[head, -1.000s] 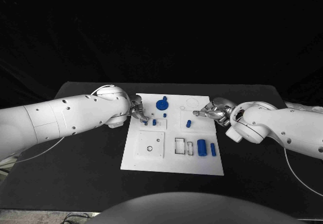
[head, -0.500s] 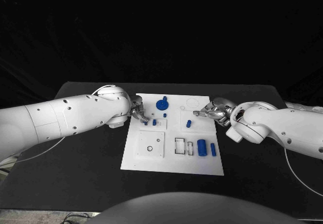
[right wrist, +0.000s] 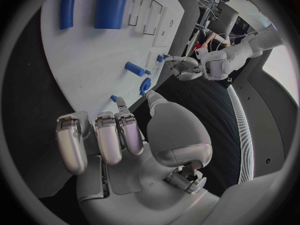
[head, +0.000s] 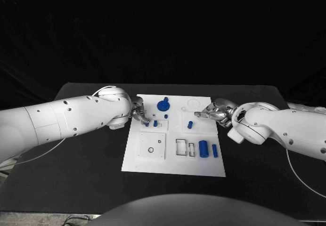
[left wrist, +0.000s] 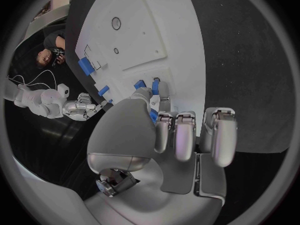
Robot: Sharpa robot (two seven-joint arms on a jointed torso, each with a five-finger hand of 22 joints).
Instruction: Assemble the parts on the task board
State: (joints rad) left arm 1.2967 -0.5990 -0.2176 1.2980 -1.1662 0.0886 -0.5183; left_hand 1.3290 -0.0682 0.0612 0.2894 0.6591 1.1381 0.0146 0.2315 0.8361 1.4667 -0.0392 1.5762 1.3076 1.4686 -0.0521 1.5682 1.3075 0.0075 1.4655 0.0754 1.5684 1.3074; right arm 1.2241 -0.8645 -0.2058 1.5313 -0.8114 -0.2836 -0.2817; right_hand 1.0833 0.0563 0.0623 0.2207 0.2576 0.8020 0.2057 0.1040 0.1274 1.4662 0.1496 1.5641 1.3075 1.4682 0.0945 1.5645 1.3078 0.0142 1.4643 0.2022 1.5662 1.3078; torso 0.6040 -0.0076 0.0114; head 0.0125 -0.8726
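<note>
The white task board [head: 173, 155] lies mid-table. My left hand [head: 140, 114] is over its left edge, and its thumb and fingers pinch a small blue peg [head: 146, 124] that stands on the board; the same peg [left wrist: 153, 116] shows as a blue sliver between thumb and fingers. Two more blue pegs [head: 155, 123] [head: 166, 116] stand right beside it. My right hand [head: 212, 113] hovers at the board's right edge, fingers curled, nothing seen in them. Its fingertip [right wrist: 119, 104] is close to a tiny blue stud [right wrist: 114, 98]. A blue peg [head: 190, 125] lies left of it.
A blue gear-like part [head: 164, 104] stands at the board's far side. Two blue cylinders [head: 204, 149] [head: 215, 150] lie at its near right beside empty rectangular slots [head: 181, 147]. A raised square plate with ring-marked holes is near left. Black table [head: 81, 160] surrounds the board.
</note>
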